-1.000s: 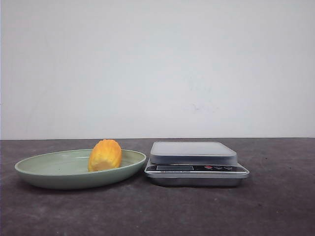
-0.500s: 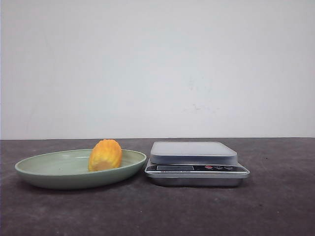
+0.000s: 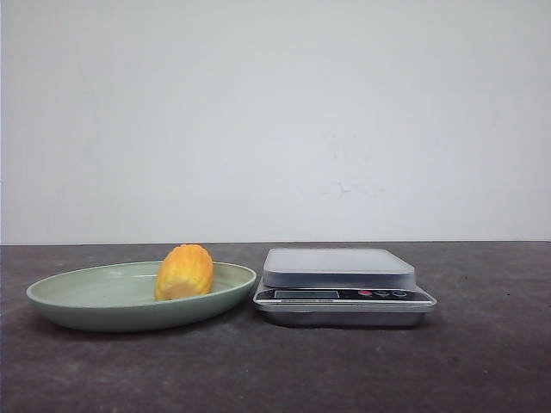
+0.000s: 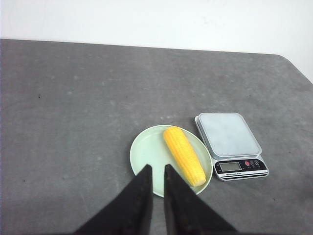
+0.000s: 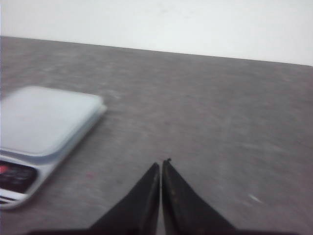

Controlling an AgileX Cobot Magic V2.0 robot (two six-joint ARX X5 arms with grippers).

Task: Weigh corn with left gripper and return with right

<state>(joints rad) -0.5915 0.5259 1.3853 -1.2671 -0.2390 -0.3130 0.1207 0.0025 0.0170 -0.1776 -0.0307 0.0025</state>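
The yellow corn (image 3: 184, 272) lies on a pale green plate (image 3: 60, 295) at the left of the table; from the front I see its rounded end. In the left wrist view the corn (image 4: 183, 155) shows as a long cob lying across the plate (image 4: 146, 152). My left gripper (image 4: 157, 167) hovers high above the plate's near rim, to the side of the corn, its fingers a narrow gap apart and holding nothing. My right gripper (image 5: 161, 163) is shut and empty over bare table beside the scale. Neither gripper shows in the front view.
A silver kitchen scale (image 3: 337, 268) with a flat grey platform stands right next to the plate, also visible in the left wrist view as the scale (image 4: 228, 135) and, blurred, in the right wrist view as the scale (image 5: 44, 120). A white wall closes the table's far edge.
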